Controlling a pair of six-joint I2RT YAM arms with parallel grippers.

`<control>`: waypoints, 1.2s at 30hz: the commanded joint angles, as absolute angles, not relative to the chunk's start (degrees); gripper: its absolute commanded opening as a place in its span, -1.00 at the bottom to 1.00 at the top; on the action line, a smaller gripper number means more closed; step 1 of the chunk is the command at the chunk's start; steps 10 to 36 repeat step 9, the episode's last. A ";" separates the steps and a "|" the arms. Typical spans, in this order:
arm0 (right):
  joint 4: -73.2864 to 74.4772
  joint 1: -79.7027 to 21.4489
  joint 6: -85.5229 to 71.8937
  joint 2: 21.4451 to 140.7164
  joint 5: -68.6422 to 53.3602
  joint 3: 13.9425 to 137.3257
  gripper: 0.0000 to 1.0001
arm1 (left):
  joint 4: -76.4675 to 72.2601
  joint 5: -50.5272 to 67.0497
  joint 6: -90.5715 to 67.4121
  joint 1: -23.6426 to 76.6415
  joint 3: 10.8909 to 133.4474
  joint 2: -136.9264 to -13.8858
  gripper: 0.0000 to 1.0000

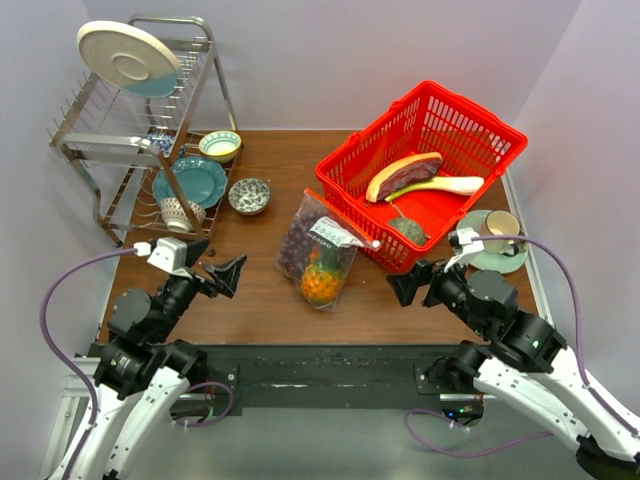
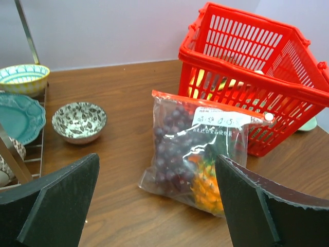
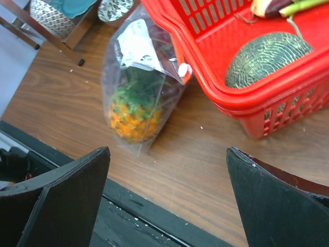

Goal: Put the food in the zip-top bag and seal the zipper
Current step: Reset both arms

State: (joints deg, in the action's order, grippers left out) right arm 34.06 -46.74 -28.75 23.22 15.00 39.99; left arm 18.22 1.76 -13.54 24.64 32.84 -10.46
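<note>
With the 2 fruits, pineapple and grape bunch, inside the zip-top bag lying mid-frame against the red basket, its zipper looked closed, so I judged little remained, my left gripper and right gripper spread wide, empty.

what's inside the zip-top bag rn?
The zip-top bag holds the grape bunch and the pineapple, side by side. The white label covers the contents near the mouth; nothing more can be confirmed there.
</note>
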 commanded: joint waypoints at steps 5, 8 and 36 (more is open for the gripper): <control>34.37 -46.49 -31.55 23.55 18.72 40.25 0.97 | 17.67 1.93 -14.33 24.35 31.20 -8.35 0.98; 34.19 -46.49 -32.17 24.08 18.81 40.25 0.97 | 17.93 1.76 -14.33 24.35 31.38 -8.87 0.98; 34.28 -46.49 -32.08 24.43 18.81 40.34 0.97 | 17.93 1.84 -14.33 24.35 31.38 -8.96 0.98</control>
